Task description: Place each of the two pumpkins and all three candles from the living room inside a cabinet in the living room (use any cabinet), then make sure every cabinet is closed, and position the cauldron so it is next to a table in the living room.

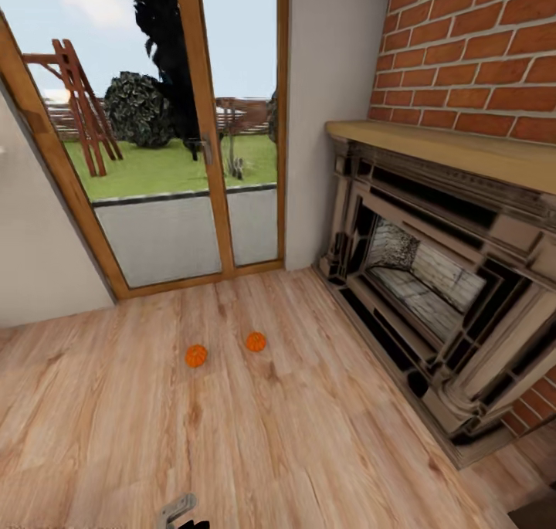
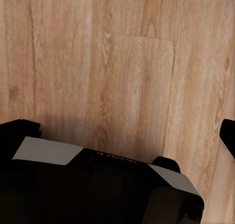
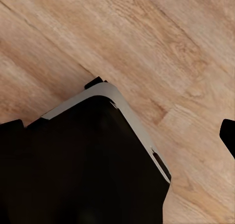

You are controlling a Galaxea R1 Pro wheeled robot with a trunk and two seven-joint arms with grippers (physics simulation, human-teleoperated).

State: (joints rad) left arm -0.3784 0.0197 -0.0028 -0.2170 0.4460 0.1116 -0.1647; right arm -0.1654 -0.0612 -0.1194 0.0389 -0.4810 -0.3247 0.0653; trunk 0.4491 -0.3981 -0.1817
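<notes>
Two small orange pumpkins lie on the wooden floor ahead of me in the head view, one point(image 1: 196, 355) to the left and the other point(image 1: 255, 341) a short way to its right. They sit apart, between the glass door and the fireplace. Candles, cabinet, cauldron and table are out of view. My left gripper point(image 2: 123, 128) hangs over the floor beside my dark base point(image 2: 98, 185), its fingertips point(image 2: 228, 136) spread to the picture's edges, nothing between them. My right gripper point(image 3: 120, 130) is likewise spread over my base point(image 3: 88, 165) and bare floor.
A wood-framed glass door point(image 1: 177, 166) to a garden stands behind the pumpkins. A large stone fireplace point(image 1: 432, 282) with a wooden mantel point(image 1: 455, 150) and a brick wall point(image 1: 479, 50) fills the right side. A grey part of my arm point(image 1: 177, 507) shows at the bottom edge.
</notes>
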